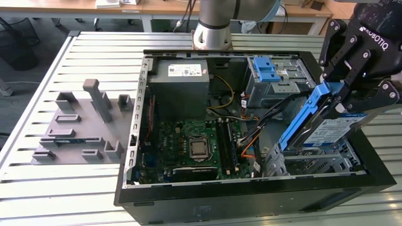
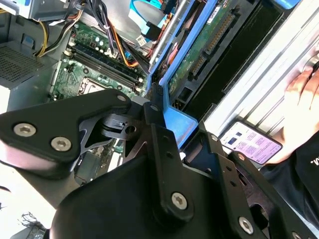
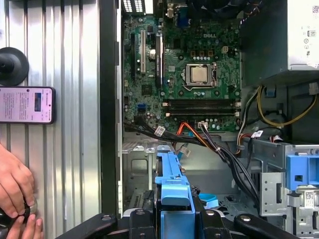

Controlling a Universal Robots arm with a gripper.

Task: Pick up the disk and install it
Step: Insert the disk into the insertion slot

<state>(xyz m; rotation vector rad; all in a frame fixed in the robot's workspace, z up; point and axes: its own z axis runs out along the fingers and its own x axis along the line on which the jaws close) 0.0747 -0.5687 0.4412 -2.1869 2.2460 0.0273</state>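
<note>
One gripper (image 1: 337, 96), fingers clamped on the blue carrier frame of one disk (image 1: 331, 132), which hangs tilted, its lower end dipping into the case at the exterior view's right. One open black computer case (image 1: 251, 200), lying on a slatted metal table (image 1: 63, 188), containing: one green motherboard (image 1: 188, 141) with one processor socket (image 1: 198, 147), one grey power supply (image 1: 182, 82), one drive cage with a blue latch (image 1: 269, 70), and loose cables. One grey moulded fixture (image 1: 82, 122) beside the case. One phone (image 3: 27, 104) on the slats, a person's hand (image 3: 15, 184) near it.
</note>
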